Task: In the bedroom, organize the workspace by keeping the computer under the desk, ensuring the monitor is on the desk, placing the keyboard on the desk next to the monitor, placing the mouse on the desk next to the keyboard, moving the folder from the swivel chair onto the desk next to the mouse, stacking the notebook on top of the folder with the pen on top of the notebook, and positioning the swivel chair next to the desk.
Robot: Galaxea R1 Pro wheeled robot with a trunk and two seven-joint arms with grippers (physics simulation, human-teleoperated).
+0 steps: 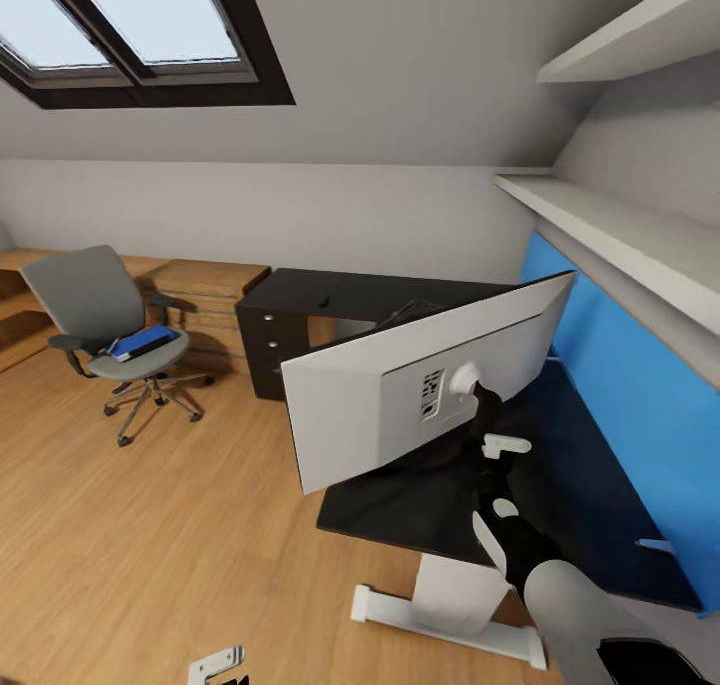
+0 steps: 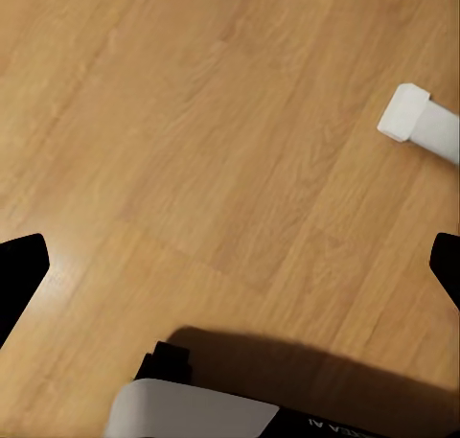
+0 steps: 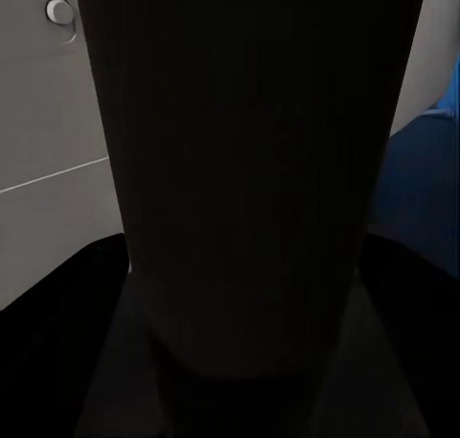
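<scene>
Monitor point(image 1: 400, 385): white back to the camera, tilted with its right end raised, standing over the near part of the black table point(image 1: 590, 485); its slim dark stand point(image 3: 249, 179) fills most of the right wrist view
Right pincer point(image 1: 492, 443): at the monitor's stand just below the round mount; it looks clenched on the stand, though the fingers are too dark to be sure
Left pincer point(image 2: 230, 265): released, jaws wide apart over bare wooden floor point(image 2: 192, 122), the white foot point(image 2: 419, 122) of the table's leg near one side
Table: L-shaped, glossy black top, blue panel point(image 1: 620, 365) along the right wall, drawer unit point(image 1: 262, 350) at the far end
Keyboard point(image 1: 405, 312): a dark slim shape on the far part of the table, behind the monitor's top edge
Swivel chair point(image 1: 105, 325): well apart from the table, at the left by the wooden cabinets
Folder point(image 1: 142, 343): blue, lying on the chair seat
</scene>
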